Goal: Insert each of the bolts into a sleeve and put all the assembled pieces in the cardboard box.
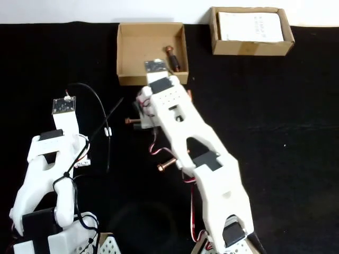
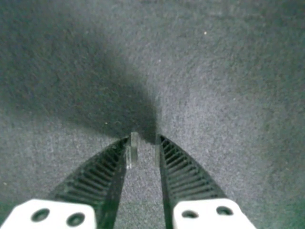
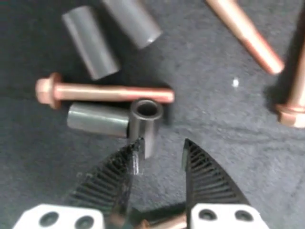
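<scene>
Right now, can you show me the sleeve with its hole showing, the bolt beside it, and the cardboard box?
Sleeve (image 3: 148, 133), right wrist view, side wall.
Bolt (image 3: 109, 92), right wrist view, middle of shank.
Cardboard box (image 1: 142, 50), high view, bare floor.

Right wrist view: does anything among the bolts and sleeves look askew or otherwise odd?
One sleeve appears to stand on end, its bore facing the camera, just ahead of the open right claw. The neighbouring sleeve lies flat beside a bolt. Nothing looks spilled or damaged.
</scene>
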You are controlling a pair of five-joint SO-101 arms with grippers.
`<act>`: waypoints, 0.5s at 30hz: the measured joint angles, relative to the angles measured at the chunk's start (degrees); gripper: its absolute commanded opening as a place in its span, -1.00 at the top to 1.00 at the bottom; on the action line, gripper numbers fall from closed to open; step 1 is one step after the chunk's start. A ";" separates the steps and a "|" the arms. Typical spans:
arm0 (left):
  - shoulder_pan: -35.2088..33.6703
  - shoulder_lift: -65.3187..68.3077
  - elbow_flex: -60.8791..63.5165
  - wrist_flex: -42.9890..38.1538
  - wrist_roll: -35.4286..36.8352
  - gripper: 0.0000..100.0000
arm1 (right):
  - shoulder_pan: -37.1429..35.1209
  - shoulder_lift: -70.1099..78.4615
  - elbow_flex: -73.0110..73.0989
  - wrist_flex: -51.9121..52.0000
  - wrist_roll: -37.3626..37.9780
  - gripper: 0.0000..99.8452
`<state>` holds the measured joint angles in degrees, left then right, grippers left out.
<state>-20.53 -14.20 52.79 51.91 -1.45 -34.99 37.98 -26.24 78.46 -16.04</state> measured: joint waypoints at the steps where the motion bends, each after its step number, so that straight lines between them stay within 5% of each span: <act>1: 0.00 0.00 0.00 0.00 0.00 0.84 | -0.53 0.09 0.00 -0.88 0.00 0.73; 15: 0.00 0.00 0.00 0.00 0.00 0.84 | -1.23 5.45 -2.11 -3.34 -0.09 0.73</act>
<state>-20.53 -14.20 52.79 51.91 -1.45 -36.22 43.43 -28.35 75.12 -16.13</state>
